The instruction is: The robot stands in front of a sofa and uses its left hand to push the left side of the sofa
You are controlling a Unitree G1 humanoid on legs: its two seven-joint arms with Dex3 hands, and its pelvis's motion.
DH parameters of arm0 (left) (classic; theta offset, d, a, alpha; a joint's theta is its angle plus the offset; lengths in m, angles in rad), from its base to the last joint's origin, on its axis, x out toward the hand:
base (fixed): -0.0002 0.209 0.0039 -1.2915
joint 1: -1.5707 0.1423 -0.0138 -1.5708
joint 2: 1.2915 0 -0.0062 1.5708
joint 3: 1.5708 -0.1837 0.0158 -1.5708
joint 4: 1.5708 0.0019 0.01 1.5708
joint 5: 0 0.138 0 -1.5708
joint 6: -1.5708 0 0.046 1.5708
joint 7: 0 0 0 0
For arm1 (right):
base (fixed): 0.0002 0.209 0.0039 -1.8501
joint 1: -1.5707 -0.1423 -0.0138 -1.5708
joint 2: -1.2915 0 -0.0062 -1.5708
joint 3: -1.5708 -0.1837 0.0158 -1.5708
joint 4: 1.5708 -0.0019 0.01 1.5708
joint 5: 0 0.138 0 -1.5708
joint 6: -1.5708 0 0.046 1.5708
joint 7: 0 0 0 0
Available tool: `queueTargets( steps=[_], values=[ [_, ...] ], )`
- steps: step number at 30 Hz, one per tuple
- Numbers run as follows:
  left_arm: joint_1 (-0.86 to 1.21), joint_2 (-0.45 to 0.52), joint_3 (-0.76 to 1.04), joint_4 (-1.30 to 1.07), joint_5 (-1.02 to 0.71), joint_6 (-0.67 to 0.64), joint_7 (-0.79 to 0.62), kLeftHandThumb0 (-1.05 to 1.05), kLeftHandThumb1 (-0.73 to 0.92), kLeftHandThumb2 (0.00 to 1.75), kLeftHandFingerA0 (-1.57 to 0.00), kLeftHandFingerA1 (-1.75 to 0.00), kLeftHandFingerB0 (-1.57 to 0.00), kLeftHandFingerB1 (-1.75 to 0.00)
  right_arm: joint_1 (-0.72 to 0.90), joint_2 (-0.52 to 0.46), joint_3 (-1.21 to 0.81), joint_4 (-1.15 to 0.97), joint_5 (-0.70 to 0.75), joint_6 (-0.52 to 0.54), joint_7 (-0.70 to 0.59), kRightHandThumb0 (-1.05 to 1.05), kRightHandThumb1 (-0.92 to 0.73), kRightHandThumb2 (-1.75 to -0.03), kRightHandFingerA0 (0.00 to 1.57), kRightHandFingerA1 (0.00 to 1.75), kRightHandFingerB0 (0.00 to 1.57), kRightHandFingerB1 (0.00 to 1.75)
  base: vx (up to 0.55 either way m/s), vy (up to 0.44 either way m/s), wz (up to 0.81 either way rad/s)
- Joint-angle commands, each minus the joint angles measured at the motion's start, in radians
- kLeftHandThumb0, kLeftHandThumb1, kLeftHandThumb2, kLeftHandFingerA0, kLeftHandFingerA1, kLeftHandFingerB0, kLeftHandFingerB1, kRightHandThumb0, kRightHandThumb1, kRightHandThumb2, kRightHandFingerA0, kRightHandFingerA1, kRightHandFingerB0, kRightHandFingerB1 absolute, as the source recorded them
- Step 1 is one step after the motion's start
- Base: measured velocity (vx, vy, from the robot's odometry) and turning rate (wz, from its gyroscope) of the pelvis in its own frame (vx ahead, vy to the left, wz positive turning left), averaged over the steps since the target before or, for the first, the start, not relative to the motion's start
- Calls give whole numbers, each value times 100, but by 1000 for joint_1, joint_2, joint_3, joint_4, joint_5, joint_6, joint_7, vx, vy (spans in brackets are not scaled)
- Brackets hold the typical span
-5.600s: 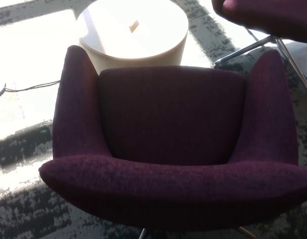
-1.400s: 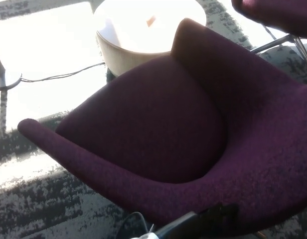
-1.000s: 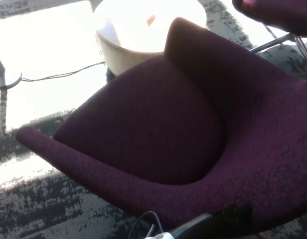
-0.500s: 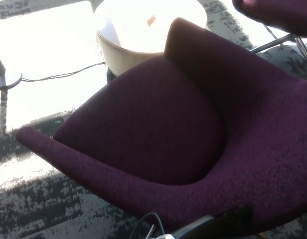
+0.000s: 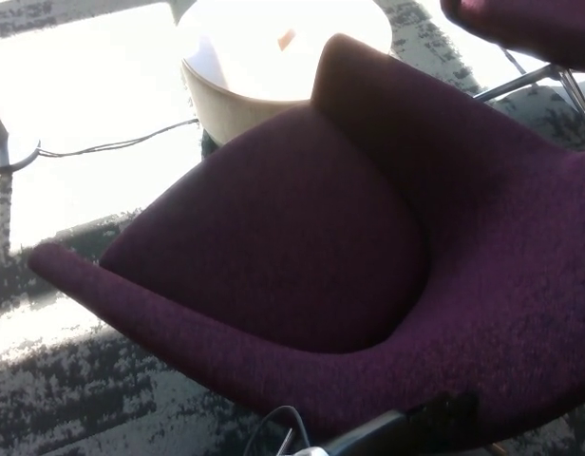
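The purple sofa chair (image 5: 302, 247) fills most of the head view. It stands turned at an angle, its open front facing the upper left and its high back at the right. At the bottom edge my left hand (image 5: 406, 429) shows as a black shape with its forearm, lying against the outside of the sofa's lower rim. The rim hides the fingers, so I cannot see whether they are open or closed. A thin cable loops by the forearm. My right hand does not show.
A round pale side table (image 5: 264, 66) stands just behind the sofa with a small orange item on it. A second purple chair (image 5: 530, 24) on metal legs is at the top right. A black cable (image 5: 112, 145) crosses the sunlit patterned carpet at the left.
Since 5.6 s ago the sofa has swung from square-on to angled, and my left arm has come in at the bottom. In the last second almost nothing moved.
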Motion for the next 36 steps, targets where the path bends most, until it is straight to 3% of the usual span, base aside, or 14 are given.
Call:
queueTargets(
  steps=[1, 2, 7, 8, 10, 11, 17, 18, 19, 24, 25, 27, 28, 36],
  values=[
    [-16, 56, 22, 12, 22, -67, -19, -88, 73, 118, -3, -48, -8, -36, -10, -10, -63, 35, 83, 1, 119, -65, -76, -66, 44, 39, 41, 37, 0, 0, 0],
    [-13, 71, 43, 1, 3, -52, -37, -92, 73, 115, -6, -42, -5, -28, -14, -10, -65, 40, 79, 4, 120, -66, -69, -102, 35, 51, 38, 51, 0, 0, 0],
    [-2, 103, 91, 5, -29, -58, -67, -93, 92, 72, -7, -41, -2, -28, -14, -10, -65, 41, 67, 15, 116, -65, -69, -101, 36, 51, 38, 51, 0, 0, 0],
    [0, 111, 101, 9, -30, -69, -68, -94, 92, 74, -6, -39, -2, -29, -14, -11, -64, 41, 66, 14, 117, -60, -78, -65, 45, 37, 44, 36, 0, 0, 0],
    [5, 127, 131, 21, -52, -93, -81, -90, 76, 118, 0, -40, -11, -31, -15, -6, -78, 47, 82, 9, 132, -62, -80, -64, 43, 36, 48, 37, 0, 0, 0],
    [13, 133, 147, 15, -64, -100, -90, -92, 77, 118, 0, -39, -7, -30, -14, -7, -80, 47, 83, 8, 136, -65, -66, -103, 32, 49, 42, 53, 0, 0, 0],
    [28, 181, 197, -9, -56, -111, -89, -91, 78, 119, 0, -44, -15, -33, -16, -9, -78, 49, 78, 7, 135, -63, -67, -102, 33, 50, 42, 53, 0, 0, 0],
    [32, 187, 203, -12, -58, -114, -90, -92, 92, 72, -6, -39, -7, -31, -15, -8, -80, 49, 80, 6, 137, -64, -67, -102, 33, 50, 41, 53, 0, 0, 0],
    [38, 193, 211, -16, -60, -118, -90, -92, 92, 72, -6, -39, -7, -31, -14, -6, -82, 49, 82, 5, 140, -64, -67, -102, 33, 50, 41, 53, 0, 0, 0],
    [50, 217, 271, -18, -91, -115, -109, -88, 92, 72, -4, -33, -8, -32, -18, -6, -89, 49, 88, 7, 148, -64, -66, -102, 33, 50, 41, 53, 0, 0, 0],
    [50, 221, 282, -11, -97, -118, -115, -92, 79, 119, 0, -33, -14, -32, -16, -5, -91, 48, 89, 5, 147, -59, -64, -102, 33, 51, 40, 53, 0, 0, 0],
    [52, 227, 292, -3, -94, -132, -119, -92, 82, 120, 0, -34, -10, -31, -14, -6, -89, 48, 84, 6, 141, -59, -65, -102, 33, 51, 40, 53, 0, 0, 0],
    [55, 232, 296, -11, -90, -123, -117, -88, 79, 119, -3, -38, -8, -34, -15, -7, -86, 48, 79, 9, 138, -58, -80, -65, 44, 36, 49, 37, 0, 0, 0],
    [74, 258, 312, -15, -72, -134, -108, -92, 82, 120, -2, -47, -12, -43, -9, -5, -80, 50, 74, 8, 130, -61, -78, -66, 43, 36, 49, 38, 0, 0, 0]
  ],
)
